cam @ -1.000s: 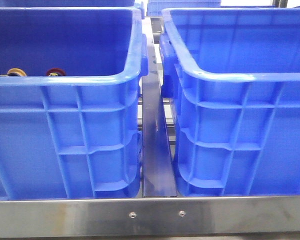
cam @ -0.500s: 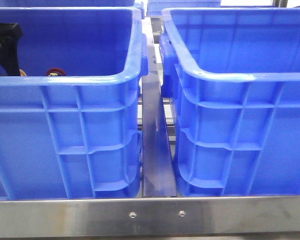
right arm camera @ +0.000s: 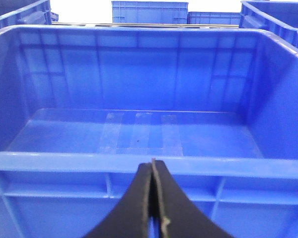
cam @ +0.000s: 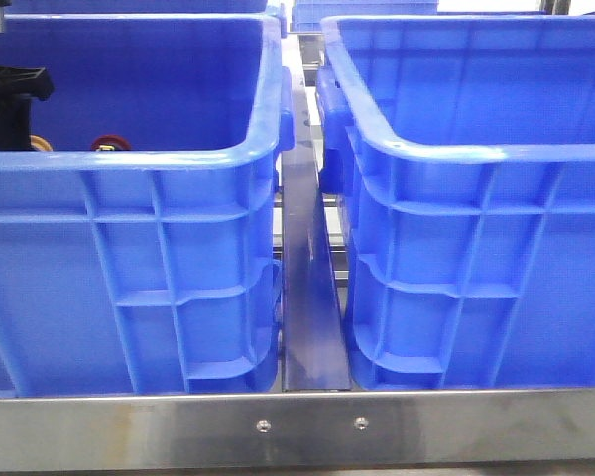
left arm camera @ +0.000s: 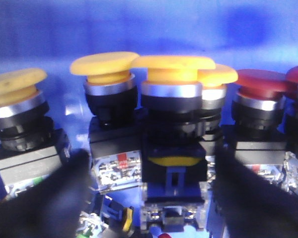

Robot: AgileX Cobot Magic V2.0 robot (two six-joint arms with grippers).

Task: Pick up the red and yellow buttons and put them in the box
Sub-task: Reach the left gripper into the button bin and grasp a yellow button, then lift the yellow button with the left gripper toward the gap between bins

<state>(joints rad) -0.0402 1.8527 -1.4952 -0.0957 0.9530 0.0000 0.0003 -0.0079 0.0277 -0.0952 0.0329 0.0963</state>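
Note:
Several yellow buttons (left arm camera: 174, 74) and two red buttons (left arm camera: 260, 84) stand close together in the left crate (cam: 129, 159). In the front view only a red cap (cam: 109, 144) and a sliver of a yellow cap (cam: 40, 142) show over its rim. My left gripper (left arm camera: 153, 163) is open inside that crate, its dark fingers (left arm camera: 49, 198) either side of the middle yellow button's body; it shows at the far left of the front view (cam: 5, 94). The box (right arm camera: 139, 134), the right crate (cam: 476, 149), holds nothing. My right gripper (right arm camera: 152, 166) is shut and empty just outside its near wall.
A metal rail (cam: 307, 288) runs between the two crates, and a steel edge (cam: 307, 426) crosses in front. More blue crates (right arm camera: 149, 12) stand behind. The buttons are packed closely with clear contact blocks (left arm camera: 116, 166) below them.
My left gripper has come into the left crate from the left and now covers most of the yellow cap in the front view. The red cap and both crates have not moved.

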